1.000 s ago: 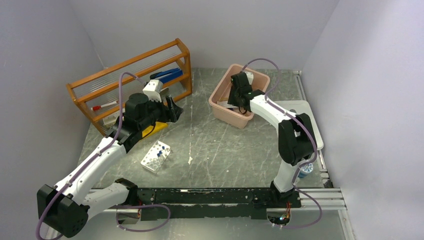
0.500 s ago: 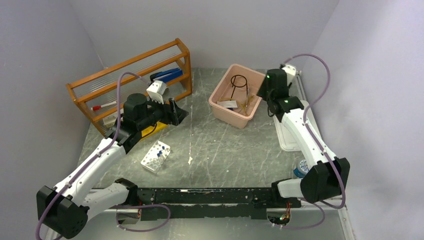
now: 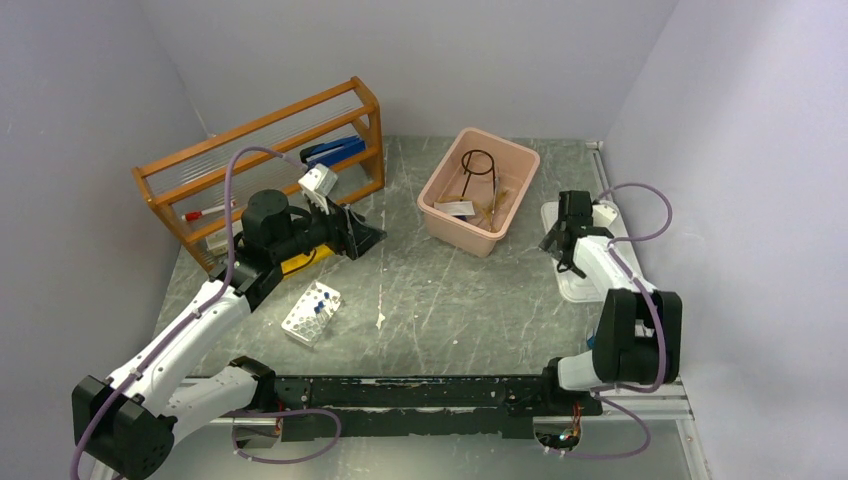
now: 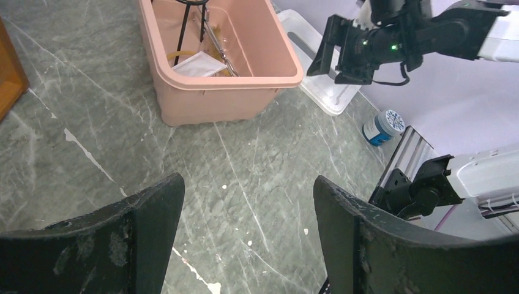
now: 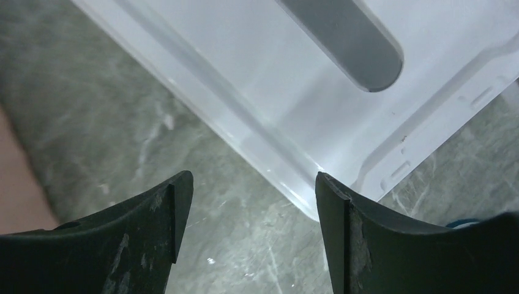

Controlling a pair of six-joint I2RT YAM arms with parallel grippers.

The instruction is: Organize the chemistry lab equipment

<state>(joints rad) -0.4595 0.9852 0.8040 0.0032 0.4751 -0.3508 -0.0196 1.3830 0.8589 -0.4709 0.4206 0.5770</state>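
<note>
Our left gripper (image 4: 245,245) hangs spread and empty above the bare table (image 3: 440,290), facing the pink bin (image 4: 214,101). Inside, the black wire ring tripod (image 4: 183,27) stands upright and the tongs (image 4: 217,44) lie along the bin's length, beside the white mesh square (image 4: 196,63). Our right gripper (image 5: 245,239), jaws apart and holding nothing, hovers over the clear tray (image 5: 275,79) at its corner, near the table's right edge. The vial rack (image 3: 312,312) lies diagonally, well apart from the bin.

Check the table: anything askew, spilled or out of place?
The white vial rack sits skewed at the table's front left, apart from the wooden shelf. White flecks lie just right of it; chips or a spill, cannot tell. A blue-lidded jar stands alone near the right arm's base.
</note>
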